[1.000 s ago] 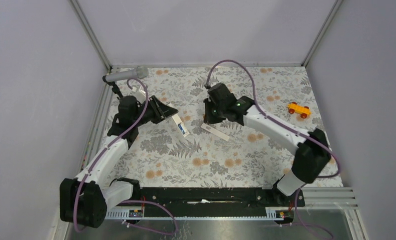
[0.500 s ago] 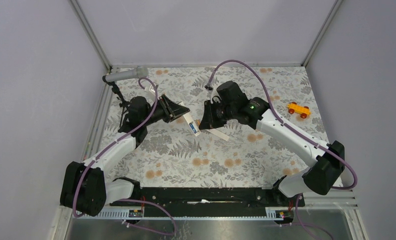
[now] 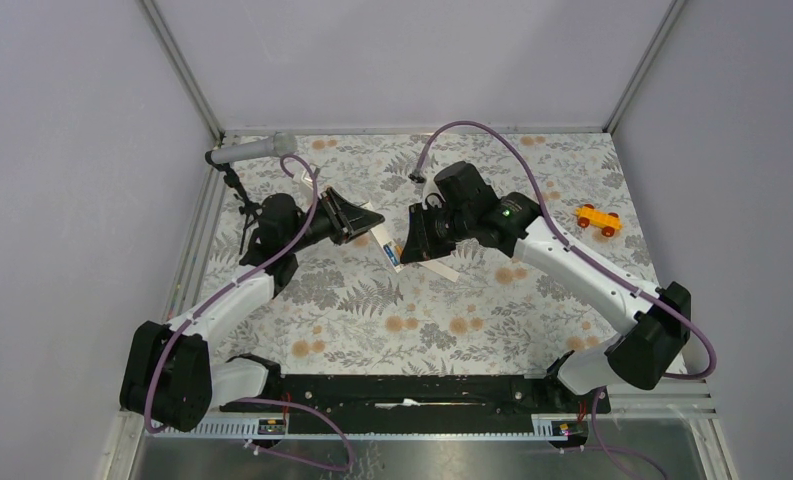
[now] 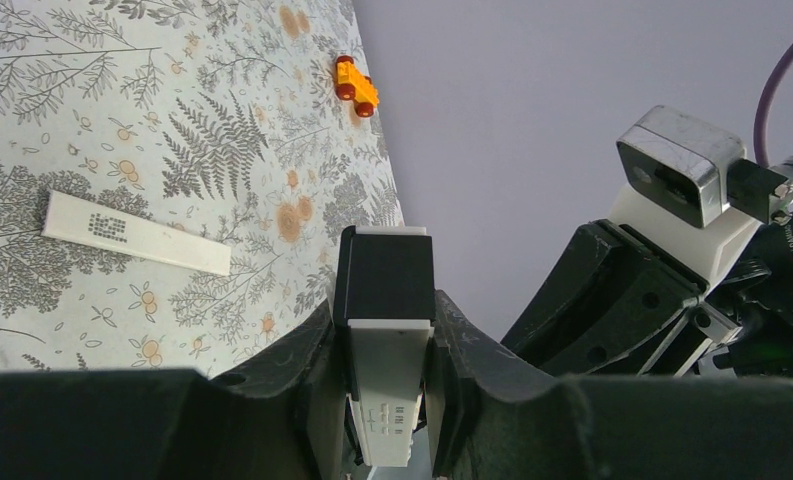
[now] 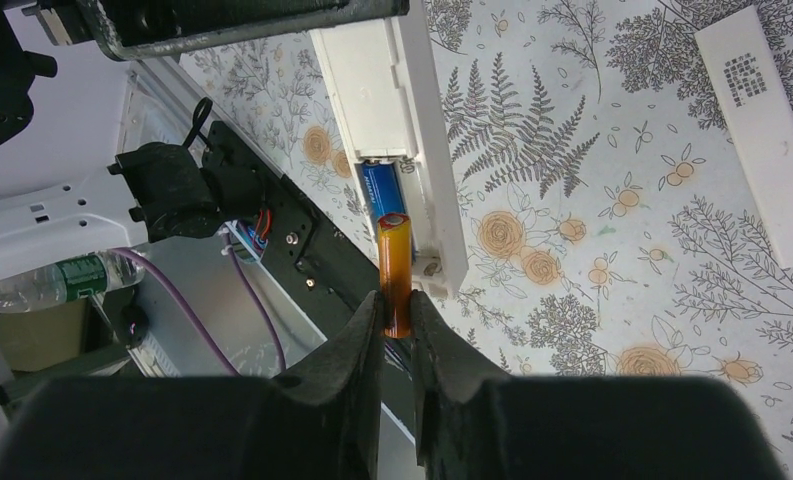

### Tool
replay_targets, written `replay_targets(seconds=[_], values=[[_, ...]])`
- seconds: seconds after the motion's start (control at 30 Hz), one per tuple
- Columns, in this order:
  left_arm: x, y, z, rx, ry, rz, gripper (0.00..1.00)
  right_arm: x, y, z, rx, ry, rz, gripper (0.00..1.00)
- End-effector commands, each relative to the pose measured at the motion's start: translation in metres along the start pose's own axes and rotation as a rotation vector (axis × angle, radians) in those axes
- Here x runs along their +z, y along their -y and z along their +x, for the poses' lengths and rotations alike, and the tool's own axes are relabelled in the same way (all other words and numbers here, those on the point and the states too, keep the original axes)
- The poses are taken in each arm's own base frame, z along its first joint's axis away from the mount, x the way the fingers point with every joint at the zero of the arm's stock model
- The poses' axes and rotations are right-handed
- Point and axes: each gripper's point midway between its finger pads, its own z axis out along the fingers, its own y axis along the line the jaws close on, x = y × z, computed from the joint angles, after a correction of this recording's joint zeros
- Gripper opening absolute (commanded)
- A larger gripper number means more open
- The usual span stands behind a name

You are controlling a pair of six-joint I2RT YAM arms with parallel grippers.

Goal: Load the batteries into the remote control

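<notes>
My left gripper is shut on the white remote control and holds it above the mat; it also shows in the left wrist view and the right wrist view. A blue battery lies in its open slot. My right gripper is shut on the orange battery, its tip at the slot beside the blue one. In the top view the right gripper meets the remote's end. The white battery cover lies flat on the mat; it also shows in the left wrist view and the right wrist view.
An orange-yellow toy car stands at the right of the floral mat. A grey microphone on a black tripod stands at the back left corner. Grey walls enclose the table.
Both grippers have come together over the mat's middle: the left carried the remote rightward, the right rose higher above the mat near the cover and now holds the orange battery at the remote's end.
</notes>
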Motion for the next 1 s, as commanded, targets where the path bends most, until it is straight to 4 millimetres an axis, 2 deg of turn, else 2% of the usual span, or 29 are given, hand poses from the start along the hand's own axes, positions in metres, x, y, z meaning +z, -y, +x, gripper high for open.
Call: replay_targets(seconds=[0.0,0.6,0.8,0.97], values=[[0.000,0.023,0.000,0.041,-0.002,0.089,0.00,-0.006,-0.012,-0.011,-0.036,0.023,-0.025,0.19],[0.001,0.030,-0.001,0.012,0.004,0.128,0.00,-0.003,-0.006,-0.009,-0.040,-0.011,0.007,0.22],[0.000,0.029,0.001,0.003,-0.003,0.129,0.00,-0.002,-0.004,-0.015,-0.030,-0.010,0.035,0.32],[0.000,0.030,0.000,-0.005,-0.002,0.128,0.00,-0.004,-0.009,-0.020,-0.025,-0.008,0.027,0.36]])
